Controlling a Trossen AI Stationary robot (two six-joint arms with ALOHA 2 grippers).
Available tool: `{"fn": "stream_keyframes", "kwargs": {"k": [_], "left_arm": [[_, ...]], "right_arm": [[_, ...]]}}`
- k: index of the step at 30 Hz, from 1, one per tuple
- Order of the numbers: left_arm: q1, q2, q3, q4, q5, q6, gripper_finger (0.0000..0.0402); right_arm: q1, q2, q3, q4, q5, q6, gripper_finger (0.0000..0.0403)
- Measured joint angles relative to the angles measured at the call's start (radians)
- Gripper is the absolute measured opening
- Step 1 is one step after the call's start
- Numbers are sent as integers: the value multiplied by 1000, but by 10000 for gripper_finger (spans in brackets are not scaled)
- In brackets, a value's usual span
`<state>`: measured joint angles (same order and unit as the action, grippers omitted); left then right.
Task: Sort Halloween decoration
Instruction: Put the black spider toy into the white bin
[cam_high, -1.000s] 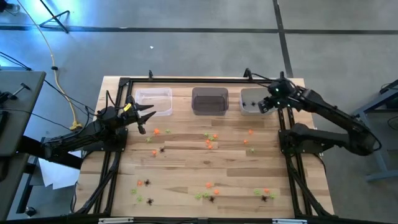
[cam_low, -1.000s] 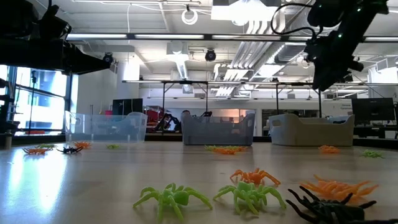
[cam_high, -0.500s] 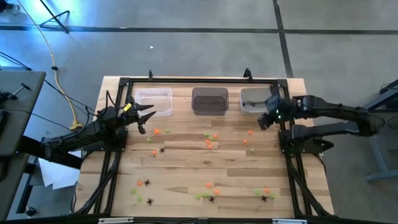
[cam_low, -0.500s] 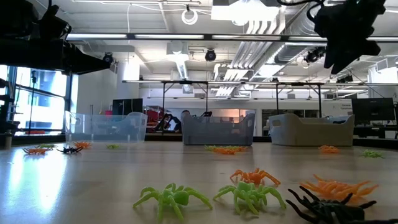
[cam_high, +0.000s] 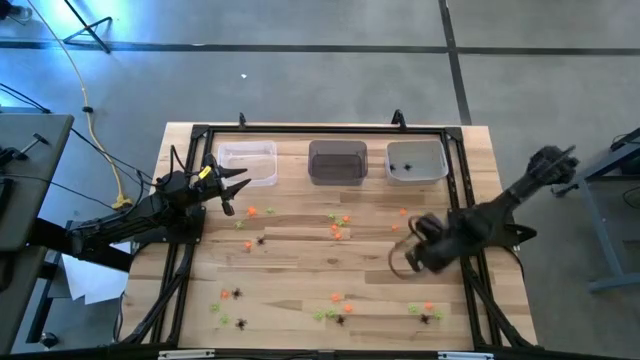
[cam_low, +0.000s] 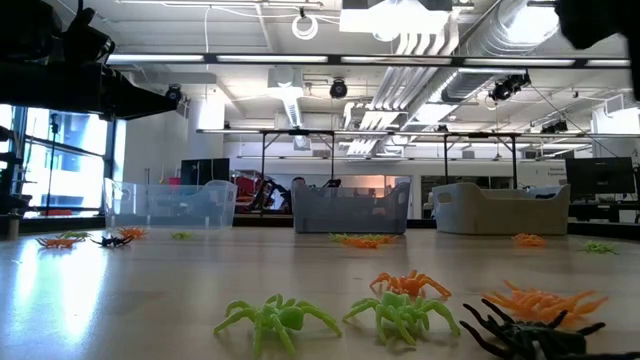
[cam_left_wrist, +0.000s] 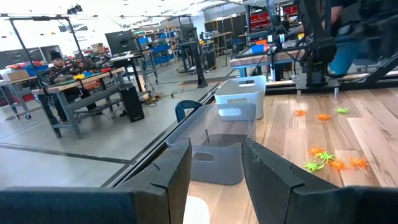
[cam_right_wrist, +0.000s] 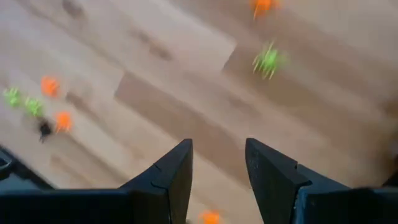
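The right gripper (cam_high: 403, 259) hung over the table (cam_high: 300, 265) with its fingers (cam_right_wrist: 171, 174) apart and nothing between them. No toy sat right under the gap. A green spider (cam_right_wrist: 268, 60) and an orange spider (cam_right_wrist: 261, 5) lay out ahead of the fingertips, and a small bunch of orange, green and black spiders (cam_right_wrist: 43, 115) lay off to one side. More spiders were spread all over the wood, and a few dark ones already sat in the white bin (cam_high: 416, 162). The clear bin (cam_high: 247, 163) and the grey bin (cam_high: 337, 160) looked empty from above. The job was likely to pick the next spider. To do that well, the gripper should line up so one spider sits right in the gap, then go straight down until the tips nearly touch the wood. The spiders are tiny and light, so a bump could flick one away. Pick a lone one, not the bunch. The left gripper (cam_high: 234, 182) waited just beside the clear bin, its fingers (cam_left_wrist: 177, 177) apart and empty too.
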<state>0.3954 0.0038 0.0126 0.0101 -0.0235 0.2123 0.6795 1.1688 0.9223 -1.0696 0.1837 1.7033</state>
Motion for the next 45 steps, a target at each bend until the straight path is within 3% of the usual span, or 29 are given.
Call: {"fn": "stream_keyframes", "kwargs": {"k": [8, 14, 27, 45], "left_arm": [[0, 0, 0, 0, 0, 0, 131], [0, 0, 0, 0, 0, 0, 131], [0, 0, 0, 0, 0, 0, 131], [0, 0, 0, 0, 0, 0, 131]], "right_arm": [[258, 243, 146, -103, -22, 357, 145], [336, 424, 233, -81, -117, 453, 145], [355, 603, 341, 81, -179, 461, 145], [278, 716, 339, 120, -301, 219, 145]]}}
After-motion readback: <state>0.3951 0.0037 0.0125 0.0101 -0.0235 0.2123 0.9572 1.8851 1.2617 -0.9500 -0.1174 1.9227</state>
